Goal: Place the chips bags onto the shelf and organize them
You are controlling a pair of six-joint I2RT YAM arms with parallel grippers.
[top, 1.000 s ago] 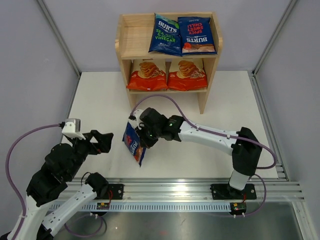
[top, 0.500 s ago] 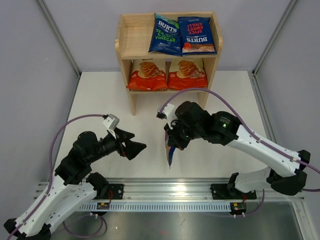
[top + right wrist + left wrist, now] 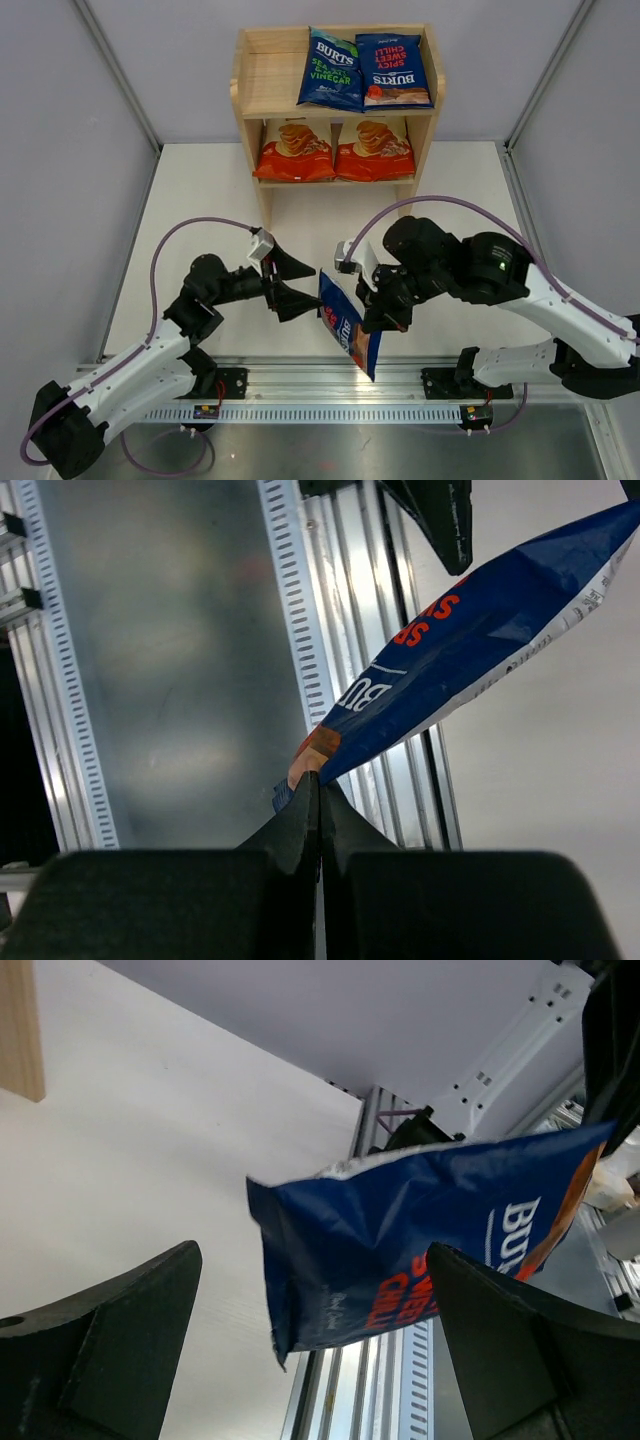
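Note:
A dark blue Burts chips bag (image 3: pixel 348 325) with red lettering hangs in the air over the table's near edge. My right gripper (image 3: pixel 378 318) is shut on the bag's end; in the right wrist view its fingertips (image 3: pixel 320 780) pinch the seam and the bag (image 3: pixel 470 640) stretches away. My left gripper (image 3: pixel 312 287) is open just left of the bag. In the left wrist view the bag's corner (image 3: pixel 400 1250) sits between the wide fingers (image 3: pixel 120 1340) without touching them. The wooden shelf (image 3: pixel 250 100) holds two Burts bags (image 3: pixel 332 68) (image 3: pixel 395 70) on top and two orange cassava bags (image 3: pixel 295 150) (image 3: pixel 375 148) below.
An aluminium rail (image 3: pixel 400 375) with the arm bases runs along the near edge, right under the hanging bag. Grey walls close in the left, right and back. A shelf leg (image 3: pixel 20 1030) shows at the left wrist view's top left.
My right arm carried the bag from the table's middle toward the right and the near edge. The left arm swung inward, bringing its open jaws up to the bag's left end.

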